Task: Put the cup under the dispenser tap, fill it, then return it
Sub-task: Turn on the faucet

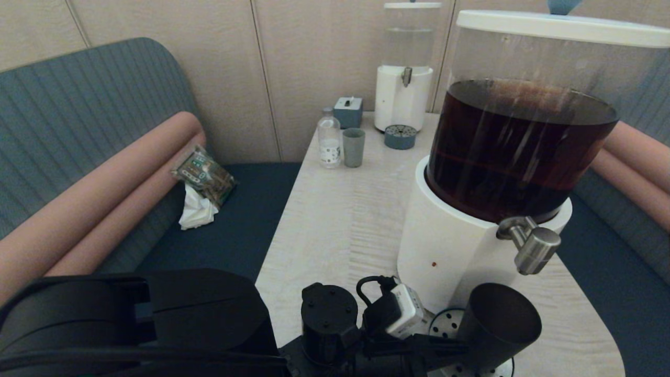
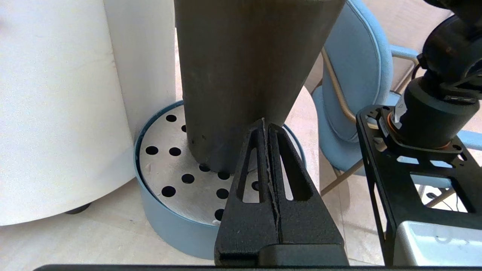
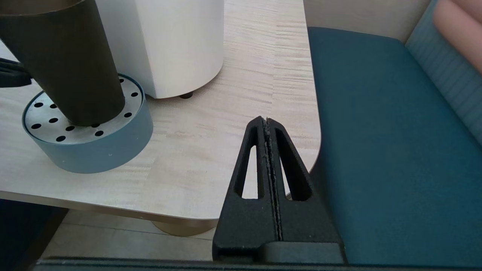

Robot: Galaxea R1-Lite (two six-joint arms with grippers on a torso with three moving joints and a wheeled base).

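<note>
Cup (image 2: 241, 75): black tumbler, upright on the perforated drip tray (image 2: 165, 210), below the dispenser tap (image 1: 529, 244). Left claw (image 2: 263, 122): fingers pressed together, tips at the cup's wall, not gripping it. Right claw (image 3: 265, 120): fingers together, off the bench (image 3: 211, 143) corner, apart from cup.

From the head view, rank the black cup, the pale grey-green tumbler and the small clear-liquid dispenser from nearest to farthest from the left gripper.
1. The black cup, on the drip tray right beside the left gripper, whose jaws are shut.
2. The pale grey-green tumbler, far up the table beside the bottle.
3. The small clear-liquid dispenser, at the table's far end by the wall.
</note>
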